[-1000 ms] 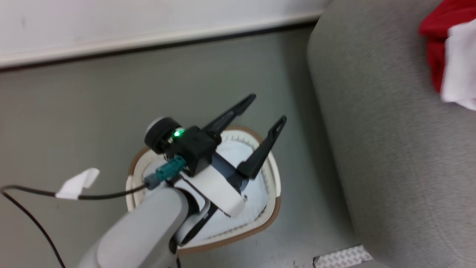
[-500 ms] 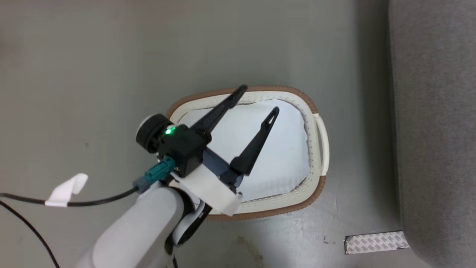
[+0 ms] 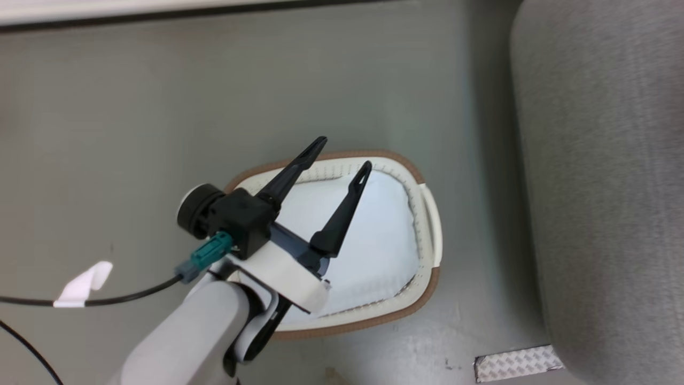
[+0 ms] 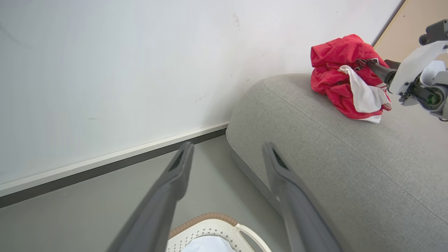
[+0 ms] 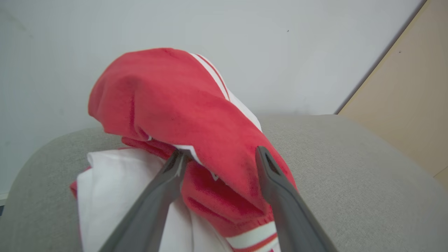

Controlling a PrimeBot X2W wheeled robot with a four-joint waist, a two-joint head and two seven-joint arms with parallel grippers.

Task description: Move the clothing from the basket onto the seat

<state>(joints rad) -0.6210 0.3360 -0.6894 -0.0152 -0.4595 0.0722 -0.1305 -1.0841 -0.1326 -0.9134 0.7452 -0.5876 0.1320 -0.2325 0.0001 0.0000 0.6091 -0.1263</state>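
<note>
On the seat (image 5: pixel 350 168), the right tool (image 5: pixel 220 152) stands with its fingers spread wide around the heaped red-and-white clothing (image 5: pixel 168 94). The heap lies loose between them on the grey fabric, not pinched as far as I can tell. The left tool (image 3: pixel 343 153) hangs open and empty above the basket (image 3: pixel 429 214), which sits on the floor beside the seat. This looks like the letting-go step; next the right tool should draw straight back without snagging cloth. The head view shows the basket holding a pale pad (image 3: pixel 374 235) and no red, though the left forearm hides part. The left wrist view shows the heap near the seat's end, by the wall.
</note>
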